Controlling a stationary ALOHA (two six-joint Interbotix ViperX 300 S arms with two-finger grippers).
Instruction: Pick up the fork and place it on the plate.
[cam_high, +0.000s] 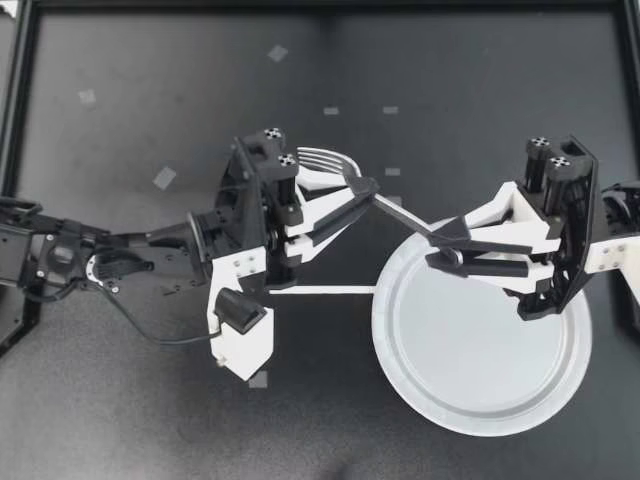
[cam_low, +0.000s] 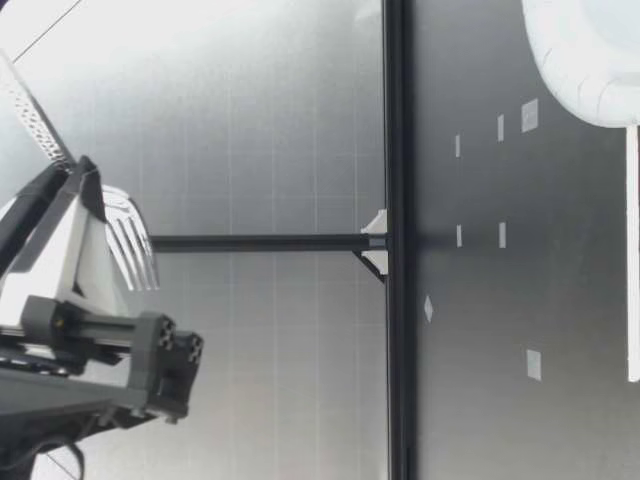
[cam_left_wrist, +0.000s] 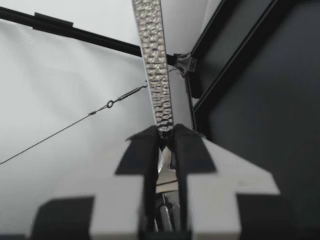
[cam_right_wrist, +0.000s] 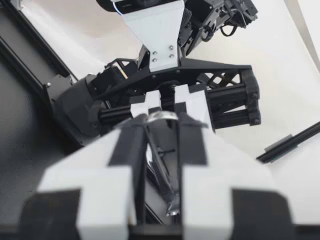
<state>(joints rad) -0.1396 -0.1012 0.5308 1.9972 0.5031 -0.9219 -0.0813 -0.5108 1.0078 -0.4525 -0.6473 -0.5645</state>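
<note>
Silver hammered-metal fork (cam_high: 322, 158), stiff, light and probably slippery, held aloft just beside the round white plate (cam_high: 470, 360): left gripper (cam_high: 362, 188) clamped at its neck, right gripper (cam_high: 447, 246) closed on the flat handle end, likely the surer hold.

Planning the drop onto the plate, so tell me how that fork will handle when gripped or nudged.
The fork spans straight between my left end effector and right end effector without sagging, so it is probably stiff metal. Thin and shiny, it may pivot in a narrow grip. On the plate it should lie flat, not roll.
</note>
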